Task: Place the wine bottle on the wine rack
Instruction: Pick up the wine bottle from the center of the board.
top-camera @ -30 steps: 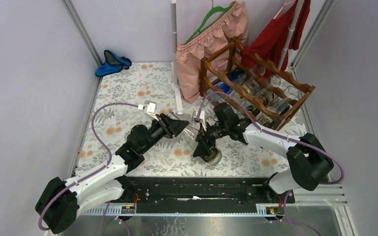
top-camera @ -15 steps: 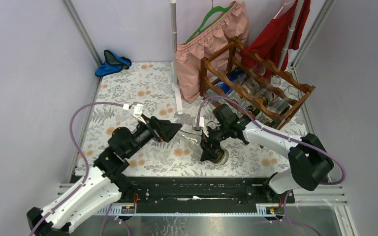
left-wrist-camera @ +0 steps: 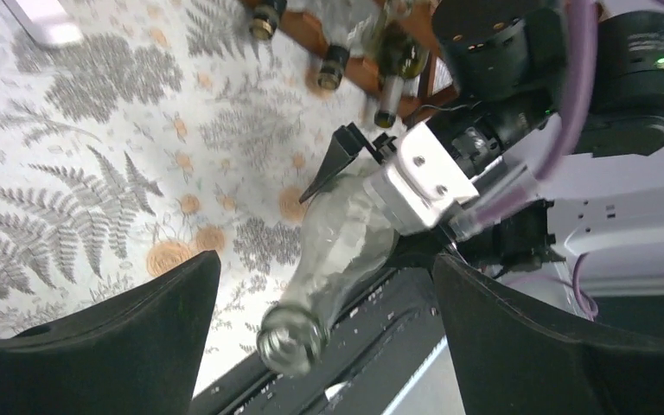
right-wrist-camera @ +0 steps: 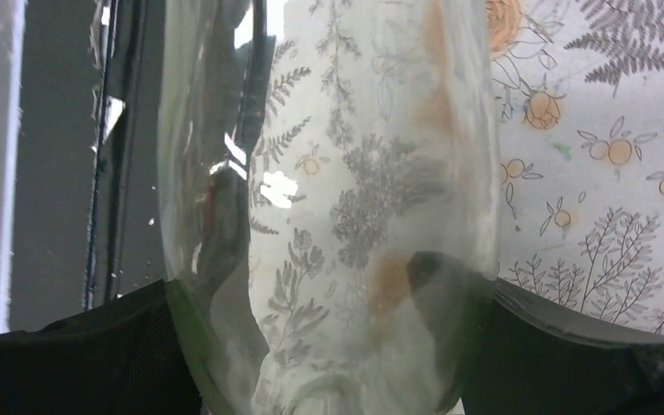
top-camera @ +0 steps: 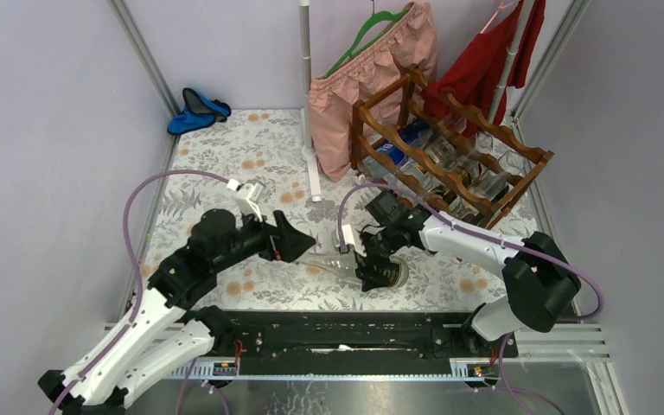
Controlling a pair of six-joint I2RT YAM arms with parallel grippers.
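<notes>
The wine bottle (top-camera: 335, 263) is clear glass and lies tilted just above the floral table, with its neck pointing left. My right gripper (top-camera: 373, 259) is shut on the bottle's wide body, and in the right wrist view the glass (right-wrist-camera: 337, 173) fills the space between both fingers (right-wrist-camera: 69, 354). My left gripper (top-camera: 303, 245) is open just left of the neck. In the left wrist view the bottle's mouth (left-wrist-camera: 292, 339) sits between the spread fingers (left-wrist-camera: 138, 333) without touching them. The reddish-brown wine rack (top-camera: 450, 147) stands at the back right, beyond the right arm.
Several bottles (top-camera: 471, 173) lie in the rack's tiers. A pink garment (top-camera: 372, 69) and a red one (top-camera: 493, 60) hang behind the rack, beside a white pole (top-camera: 307, 86). A blue object (top-camera: 194, 108) lies in the far left corner. The black base rail (top-camera: 354, 333) runs along the near edge.
My left gripper has opened, let go of the bottle's neck and drawn back to the left. The right gripper, still holding the bottle, has shifted slightly toward the near edge.
</notes>
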